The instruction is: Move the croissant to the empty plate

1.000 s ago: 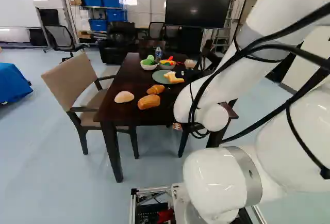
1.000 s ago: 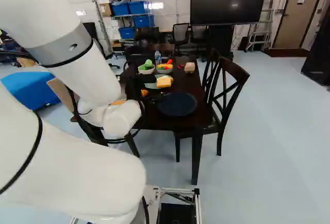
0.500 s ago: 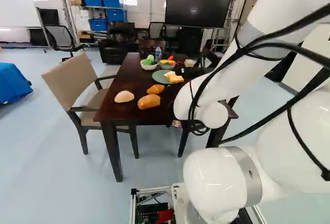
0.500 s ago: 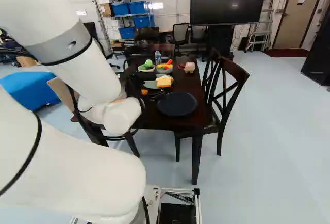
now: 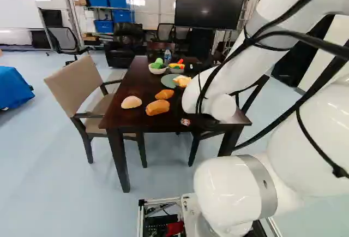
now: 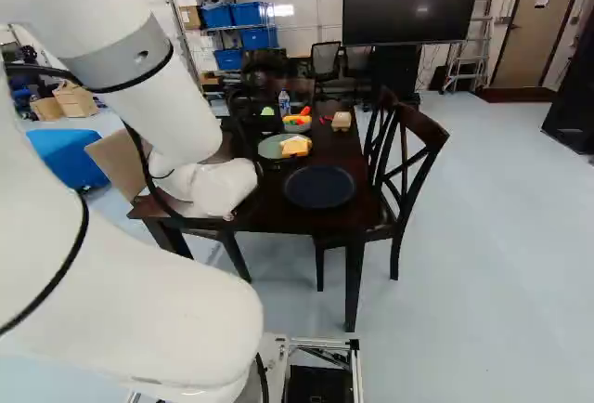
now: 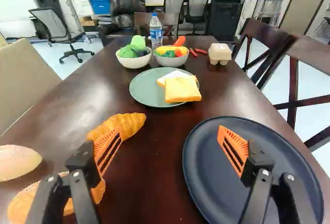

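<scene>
Dark table, croissant near navy plate, fingers apart

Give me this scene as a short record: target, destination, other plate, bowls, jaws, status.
target: croissant, on the table
destination: dark blue plate, empty
other plate: green plate, holding sliced bread
bowls: two, beyond the green plate, both filled
jaws: apart, open, holding nothing
status: croissant not yet on the dark blue plate
</scene>
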{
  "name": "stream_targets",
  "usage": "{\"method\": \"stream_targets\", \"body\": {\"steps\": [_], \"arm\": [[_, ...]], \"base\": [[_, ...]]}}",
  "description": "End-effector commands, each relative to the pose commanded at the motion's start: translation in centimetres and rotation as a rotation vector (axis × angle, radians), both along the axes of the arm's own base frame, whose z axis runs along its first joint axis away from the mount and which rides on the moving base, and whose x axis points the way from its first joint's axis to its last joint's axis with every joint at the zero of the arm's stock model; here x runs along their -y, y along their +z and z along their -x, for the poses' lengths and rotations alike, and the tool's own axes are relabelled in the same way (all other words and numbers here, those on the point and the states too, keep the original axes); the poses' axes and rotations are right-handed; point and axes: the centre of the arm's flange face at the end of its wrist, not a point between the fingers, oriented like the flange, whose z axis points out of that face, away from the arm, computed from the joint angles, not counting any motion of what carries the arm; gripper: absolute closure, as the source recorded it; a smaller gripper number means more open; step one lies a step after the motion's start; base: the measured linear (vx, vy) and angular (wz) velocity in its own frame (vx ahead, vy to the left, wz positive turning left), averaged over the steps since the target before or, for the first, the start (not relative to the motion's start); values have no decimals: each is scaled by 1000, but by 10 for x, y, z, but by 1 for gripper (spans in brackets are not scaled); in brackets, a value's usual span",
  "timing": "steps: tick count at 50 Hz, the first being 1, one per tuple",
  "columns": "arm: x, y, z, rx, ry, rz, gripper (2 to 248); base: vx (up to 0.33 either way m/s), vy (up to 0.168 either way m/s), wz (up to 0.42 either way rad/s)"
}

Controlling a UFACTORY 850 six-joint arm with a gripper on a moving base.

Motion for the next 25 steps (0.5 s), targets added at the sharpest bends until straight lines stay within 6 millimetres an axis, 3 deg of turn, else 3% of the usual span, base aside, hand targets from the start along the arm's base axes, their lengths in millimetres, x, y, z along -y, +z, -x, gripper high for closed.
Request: {"method": "stream_targets", "body": {"steps": [25], "arm": [[-13,16,-40,-97,-6,-31,3]], "base": [[0,0,0]]}}
